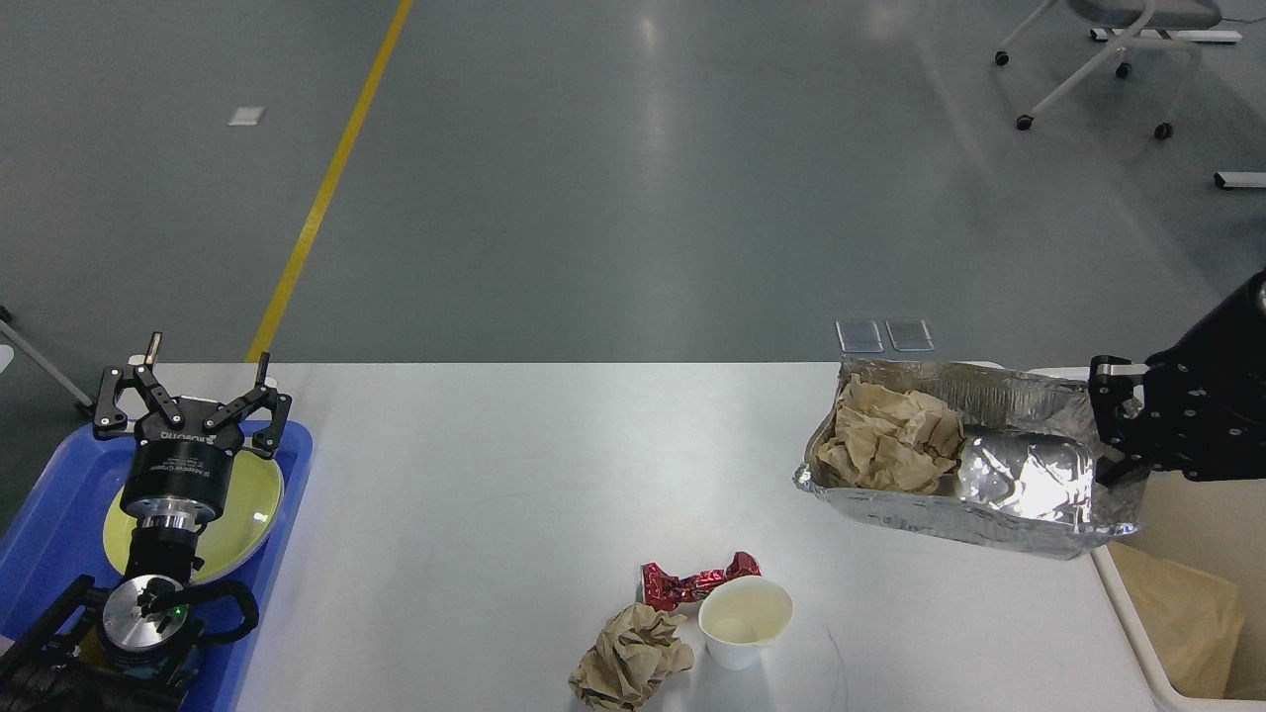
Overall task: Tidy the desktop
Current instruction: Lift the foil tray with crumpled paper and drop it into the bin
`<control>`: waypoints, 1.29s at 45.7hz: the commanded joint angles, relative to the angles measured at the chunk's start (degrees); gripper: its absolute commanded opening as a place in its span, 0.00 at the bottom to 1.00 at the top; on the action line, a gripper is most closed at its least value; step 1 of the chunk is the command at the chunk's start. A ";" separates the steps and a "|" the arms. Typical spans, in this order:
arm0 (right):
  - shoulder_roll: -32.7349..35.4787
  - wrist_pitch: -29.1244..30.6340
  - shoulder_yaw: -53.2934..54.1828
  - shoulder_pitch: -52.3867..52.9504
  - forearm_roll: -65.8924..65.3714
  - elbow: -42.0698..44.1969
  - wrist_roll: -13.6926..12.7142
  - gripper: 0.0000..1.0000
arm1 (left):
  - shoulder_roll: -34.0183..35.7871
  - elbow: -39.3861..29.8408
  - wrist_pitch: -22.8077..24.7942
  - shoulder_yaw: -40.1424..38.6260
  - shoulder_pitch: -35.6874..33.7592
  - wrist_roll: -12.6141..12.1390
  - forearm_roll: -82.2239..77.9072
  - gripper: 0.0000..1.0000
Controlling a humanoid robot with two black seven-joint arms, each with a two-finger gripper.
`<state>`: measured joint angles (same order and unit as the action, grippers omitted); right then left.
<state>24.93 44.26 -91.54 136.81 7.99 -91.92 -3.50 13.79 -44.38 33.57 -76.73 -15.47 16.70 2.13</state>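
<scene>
The desktop (475,514) fills the lower middle of the head view, white and smooth, its far edge running straight across.

At about 8 o'clock the left gripper (203,374) hangs above a blue tray (45,554) with its two fingers spread wide and nothing between them. Under it a yellow-green plate (252,504) lies in the tray (the arm covers much of the plate).

At 3 o'clock the right gripper (1113,425) meets the right end of a foil container (1029,485), which sits tilted over the desktop's right edge. Its fingers are dark and partly behind the foil, and they are clamped on the rim. Inside the container a wad of crumpled brown paper (890,435) fills the left half.

Near 6 o'clock three things sit close together on the desktop: a white paper cup (744,618), a red shiny wrapper (692,581) touching its far-left side, and a brown paper ball (628,658) just beside the cup at its left.

At 4 o'clock, off the table's right edge, stands a cream bin (1137,613) holding a brown paper liner or scrap.
</scene>
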 commanded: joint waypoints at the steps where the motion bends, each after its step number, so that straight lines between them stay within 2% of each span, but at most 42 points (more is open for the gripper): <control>1: 0.99 -3.65 -3.64 -0.14 -0.87 0.95 -0.11 0.00 | 0.01 0.00 0.00 0.00 0.00 0.00 0.07 0.96; 8: 5.55 -11.39 -8.21 -2.68 -0.79 4.81 -0.11 0.00 | 0.01 0.00 0.00 0.00 0.00 0.00 -0.02 0.96; 17: 16.72 -12.10 -5.50 -17.26 0.00 21.76 -0.11 0.00 | 0.01 0.00 0.00 0.00 0.00 0.00 -0.02 0.96; 23: 22.26 -12.01 2.49 -31.32 0.62 35.21 -0.11 0.00 | 0.01 0.00 0.00 0.00 0.00 0.00 -0.02 0.96; 33: 24.11 -12.80 21.21 -55.84 0.97 54.11 -0.28 0.00 | 0.01 0.00 0.00 0.00 0.00 0.00 0.07 0.96; 40: 22.97 -16.83 37.37 -73.33 1.85 68.17 -0.28 0.00 | 0.01 0.00 0.00 0.00 0.00 0.00 -0.02 0.96; 46: 17.79 -25.35 48.46 -87.58 1.67 77.14 -0.28 0.00 | 0.01 0.00 0.00 0.00 0.00 0.00 0.07 0.96; 52: 11.56 -34.67 50.06 -94.96 1.23 84.09 -0.72 0.00 | 0.01 0.00 0.00 0.01 0.00 0.00 -0.02 0.96; 59: 8.38 -40.39 50.85 -100.60 1.50 84.54 -1.25 0.00 | 0.01 0.00 0.00 0.01 0.00 0.00 -0.02 0.96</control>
<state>35.55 8.18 -41.20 39.83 9.36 -7.96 -4.44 13.80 -44.38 33.57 -76.70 -15.47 16.70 2.16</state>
